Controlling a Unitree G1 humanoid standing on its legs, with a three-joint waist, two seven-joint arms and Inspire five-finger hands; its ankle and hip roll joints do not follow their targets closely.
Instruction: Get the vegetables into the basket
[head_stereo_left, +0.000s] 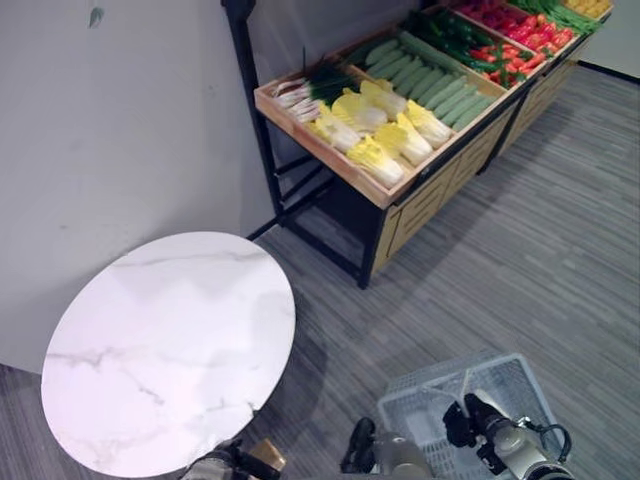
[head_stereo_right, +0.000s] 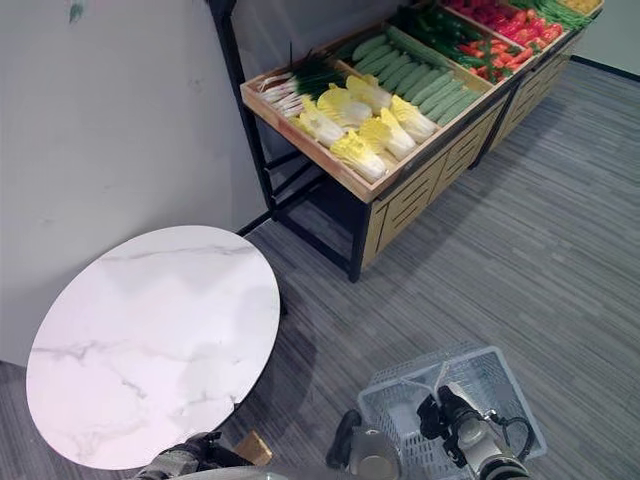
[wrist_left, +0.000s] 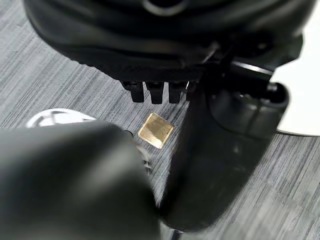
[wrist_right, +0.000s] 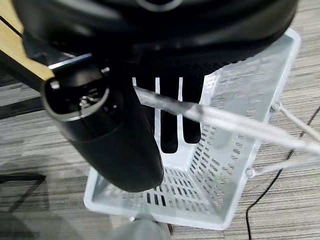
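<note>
A pale grey plastic basket (head_stereo_left: 415, 400) hangs low at my right side above the floor, and what I see of its inside is empty. My right hand (head_stereo_left: 478, 418) is shut on its wire handle (wrist_right: 235, 125), which runs between the thumb and the curled fingers (wrist_right: 169, 127). The vegetables lie on a wooden market stand (head_stereo_left: 372, 192) ahead to the right: yellow-green cabbages (head_stereo_left: 385, 130), pale cucumbers (head_stereo_left: 430, 75), green onions (head_stereo_left: 315, 85) and red peppers (head_stereo_left: 520, 40). My left hand (head_stereo_left: 232, 463) hangs low beside the table, fingers (wrist_left: 156, 92) relaxed and holding nothing.
A round white marble table (head_stereo_left: 170, 350) stands close on my left against a grey wall (head_stereo_left: 120, 120). The stand rests on a black metal frame (head_stereo_left: 300, 190). A small brass square (wrist_left: 156, 130) lies on the grey striped carpet under my left hand.
</note>
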